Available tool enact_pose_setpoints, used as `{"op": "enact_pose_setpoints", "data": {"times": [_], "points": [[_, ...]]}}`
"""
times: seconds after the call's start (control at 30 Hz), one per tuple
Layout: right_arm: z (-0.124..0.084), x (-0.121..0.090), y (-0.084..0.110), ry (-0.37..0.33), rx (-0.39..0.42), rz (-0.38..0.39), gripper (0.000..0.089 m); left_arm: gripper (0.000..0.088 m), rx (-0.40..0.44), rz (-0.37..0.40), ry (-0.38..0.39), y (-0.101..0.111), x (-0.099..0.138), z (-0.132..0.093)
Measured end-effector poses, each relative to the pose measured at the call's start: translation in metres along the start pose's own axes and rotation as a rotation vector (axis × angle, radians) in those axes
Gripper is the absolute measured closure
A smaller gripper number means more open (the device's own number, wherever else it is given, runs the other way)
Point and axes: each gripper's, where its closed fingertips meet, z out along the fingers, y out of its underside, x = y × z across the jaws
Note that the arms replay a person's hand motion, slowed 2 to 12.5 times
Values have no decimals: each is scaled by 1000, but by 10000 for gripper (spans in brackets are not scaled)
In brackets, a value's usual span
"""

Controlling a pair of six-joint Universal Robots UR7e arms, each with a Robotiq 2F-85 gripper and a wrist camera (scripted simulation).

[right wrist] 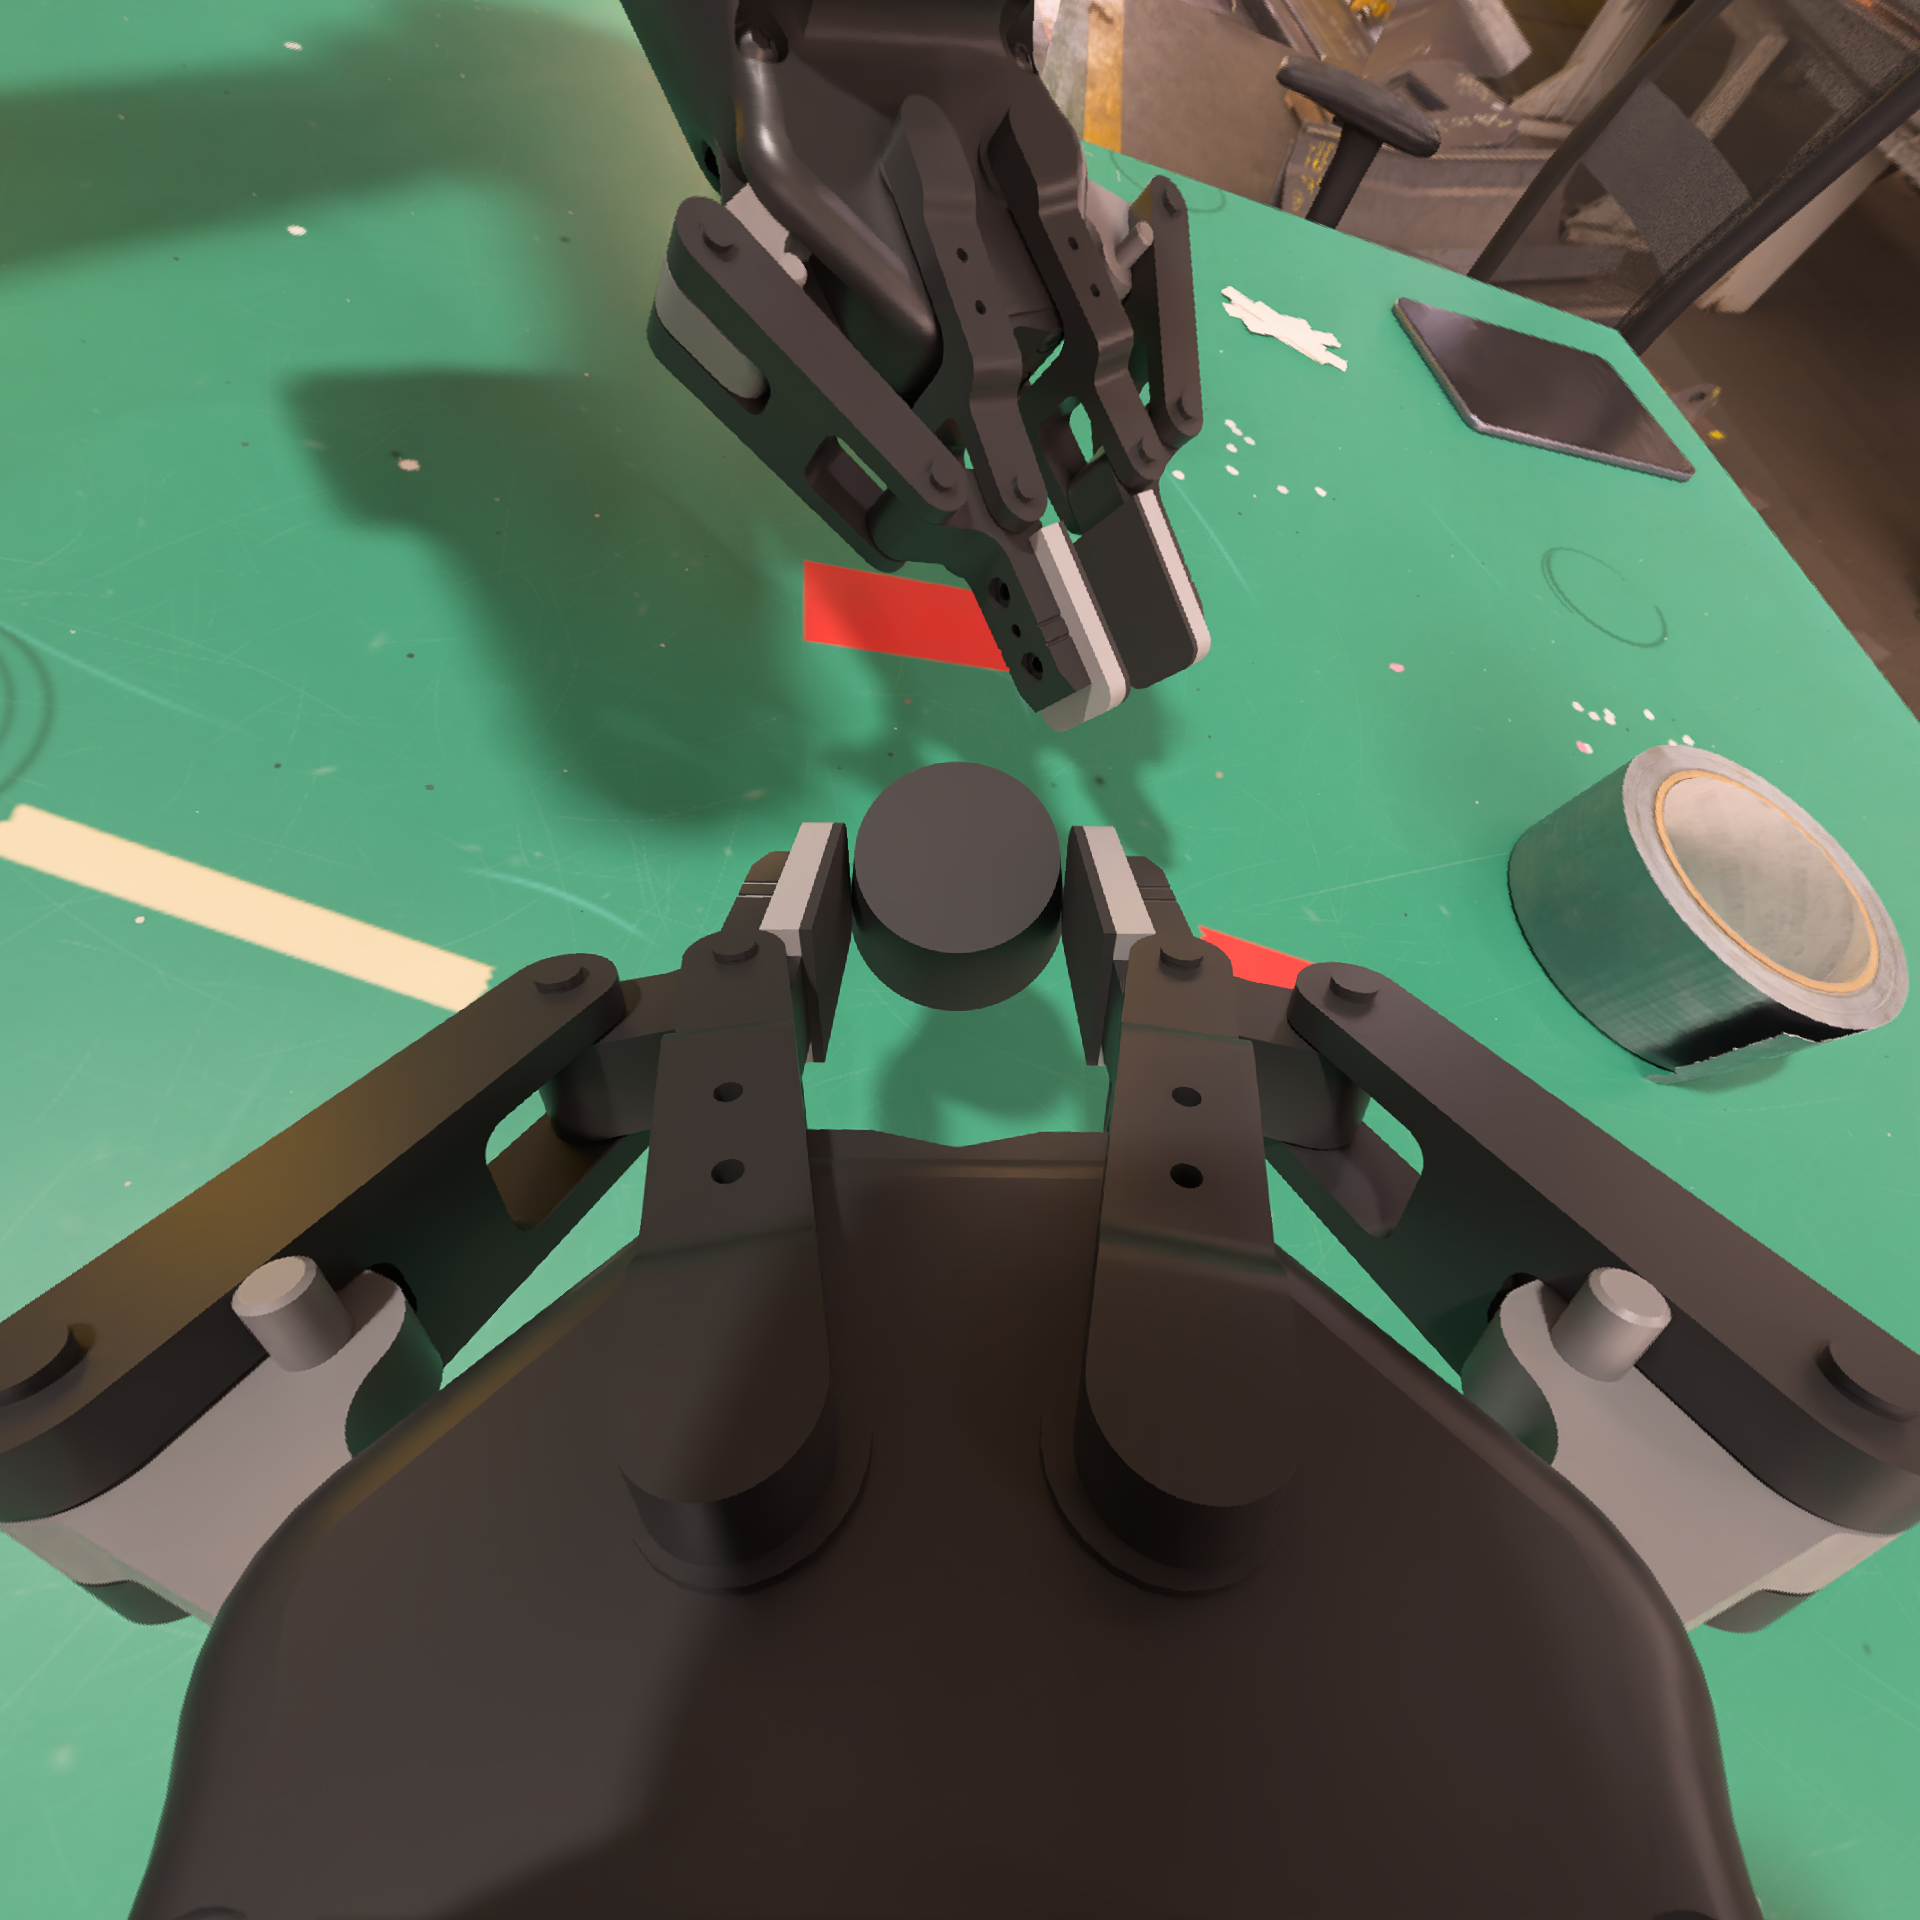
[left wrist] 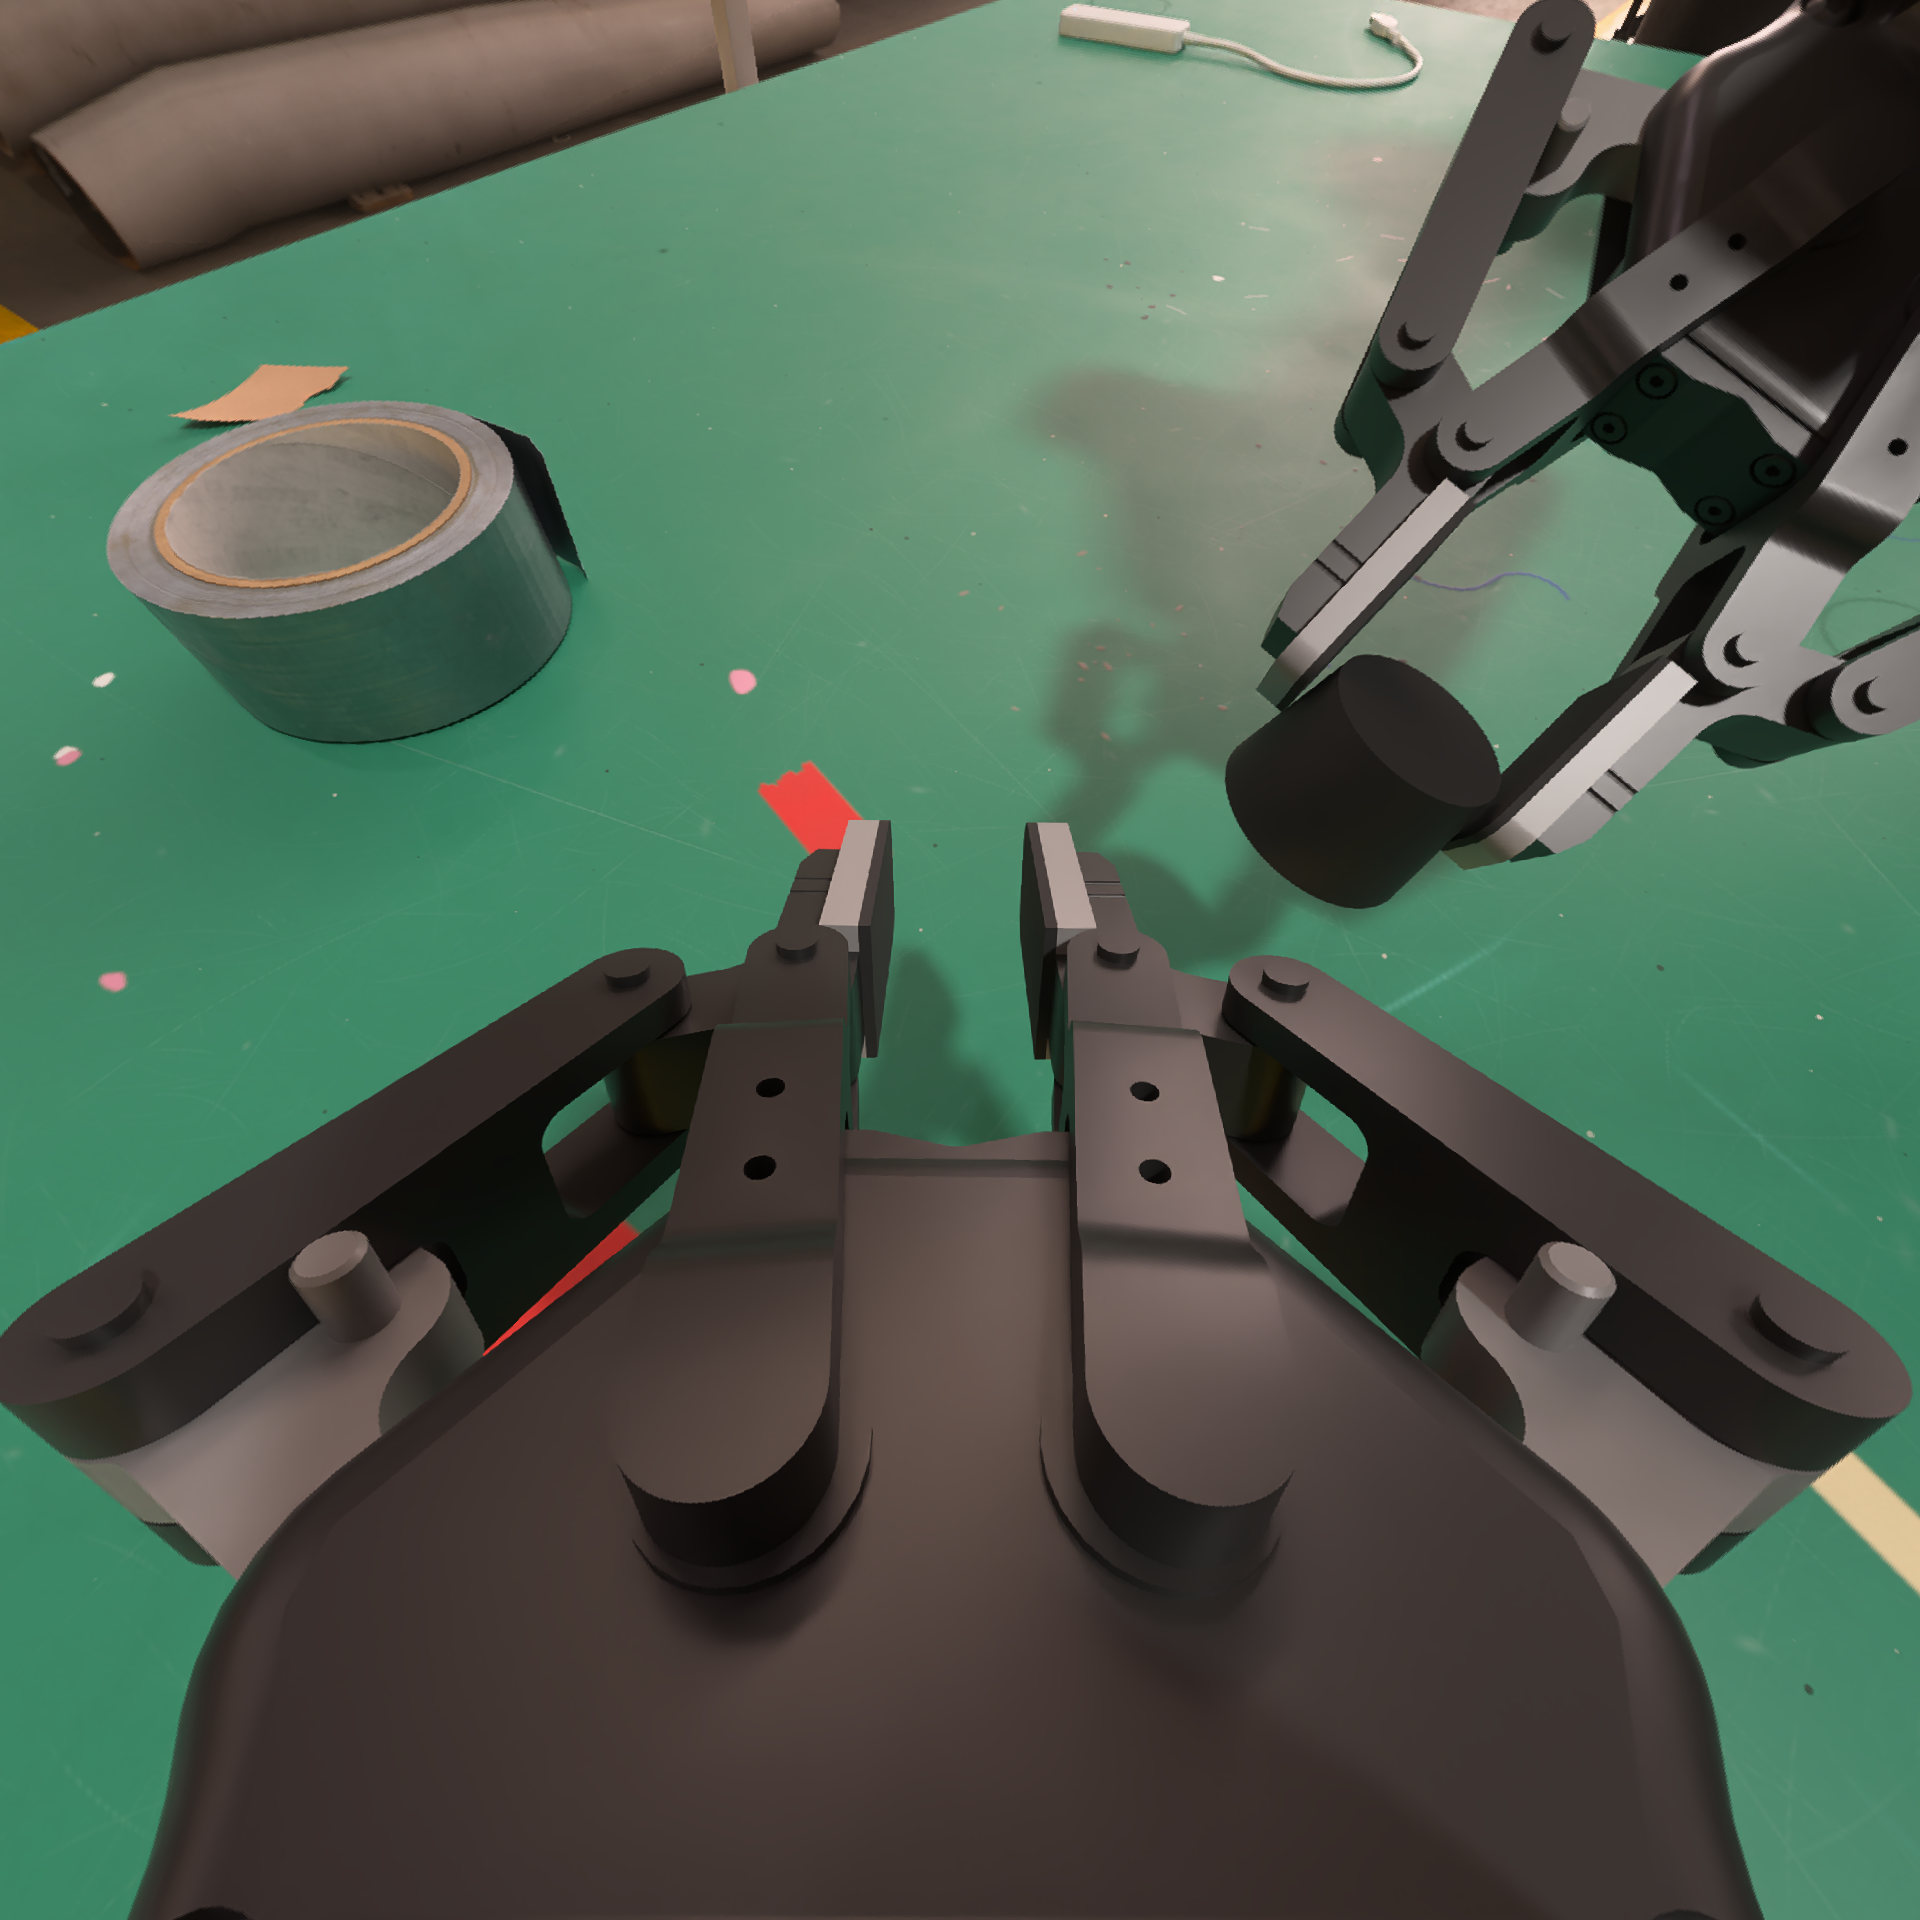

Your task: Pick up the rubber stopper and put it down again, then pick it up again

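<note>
The rubber stopper (right wrist: 956, 873) is a dark grey, short cylinder. My right gripper (right wrist: 956, 831) is shut on it, one pad on each side. In the left wrist view the stopper (left wrist: 1361, 779) hangs tilted in the right gripper (left wrist: 1387, 774), seemingly a little above the green table (left wrist: 935, 416), with its shadow underneath. My left gripper (left wrist: 956, 831) holds nothing, its jaws a narrow gap apart, low over the table just left of the stopper. In the right wrist view the left gripper (right wrist: 1127, 681) points down just beyond the stopper.
A grey duct tape roll (left wrist: 343, 571) lies on its side to the left in the left wrist view, to the right in the right wrist view (right wrist: 1714, 914). A red tape strip (right wrist: 894, 613) lies under the left gripper. A cream strip (right wrist: 239, 904), a dark flat plate (right wrist: 1538, 390) and a white adapter with cable (left wrist: 1122, 26) lie farther off.
</note>
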Motion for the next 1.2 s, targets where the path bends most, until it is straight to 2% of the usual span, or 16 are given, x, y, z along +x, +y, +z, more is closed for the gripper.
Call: {"op": "enact_pose_setpoints", "data": {"times": [0.4, 0.7, 1.2], "points": [[7, 1, 11, 10, -45, 26, 521, 660, 2, 6, 4, -1, 2, 0], [13, -1, 20, -20, -58, 61, 521, 662, 6, 9, 11, -1, 4, 0], [14, -4, 21, -25, -61, 48, 521, 663, -2, 16, 17, 0, 6, 2]]}}
